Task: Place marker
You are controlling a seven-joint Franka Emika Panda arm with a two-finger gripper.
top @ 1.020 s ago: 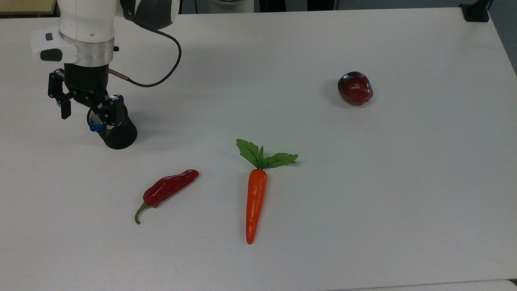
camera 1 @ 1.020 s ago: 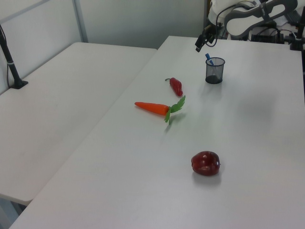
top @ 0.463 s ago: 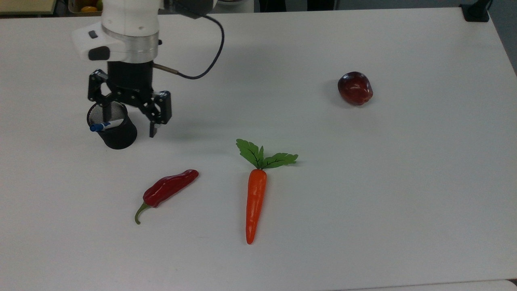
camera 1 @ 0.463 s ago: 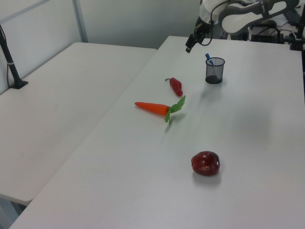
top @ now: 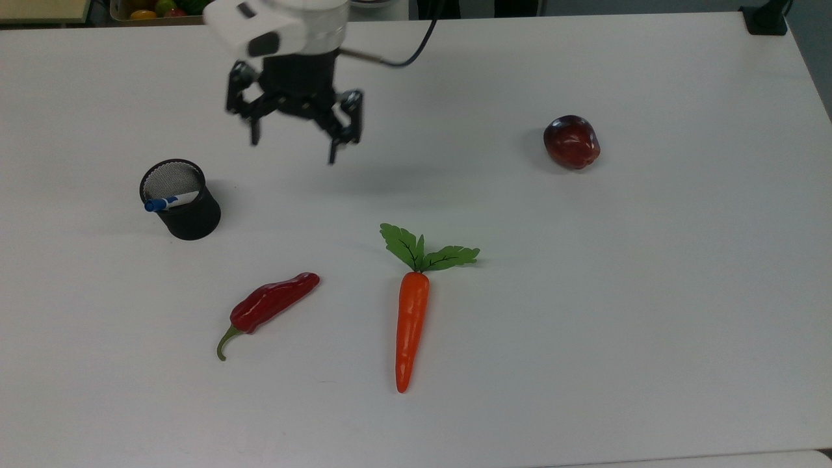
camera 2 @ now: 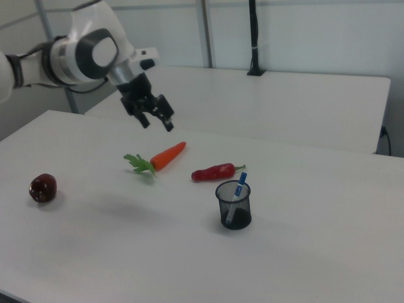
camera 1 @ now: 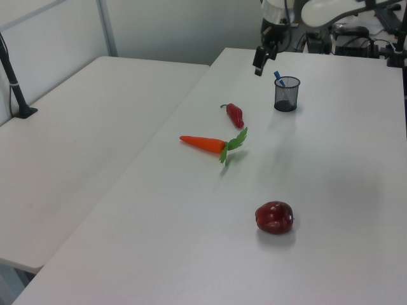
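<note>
the marker [top: 170,202] stands tilted inside the black mesh cup [top: 181,209], blue cap up and leaning on the rim. the cup sits on the white counter [top: 585,292]. in the top view, the pincer [top: 294,148] hangs above the counter at about 2 o'clock from the cup, well apart, fingers spread and holding nothing. the red pepper [top: 268,305] lies at 5 o'clock from the cup, the carrot [top: 411,322] beside it at 3 o'clock. the apple [top: 572,142] rests far off at 3 o'clock from the pincer.
</note>
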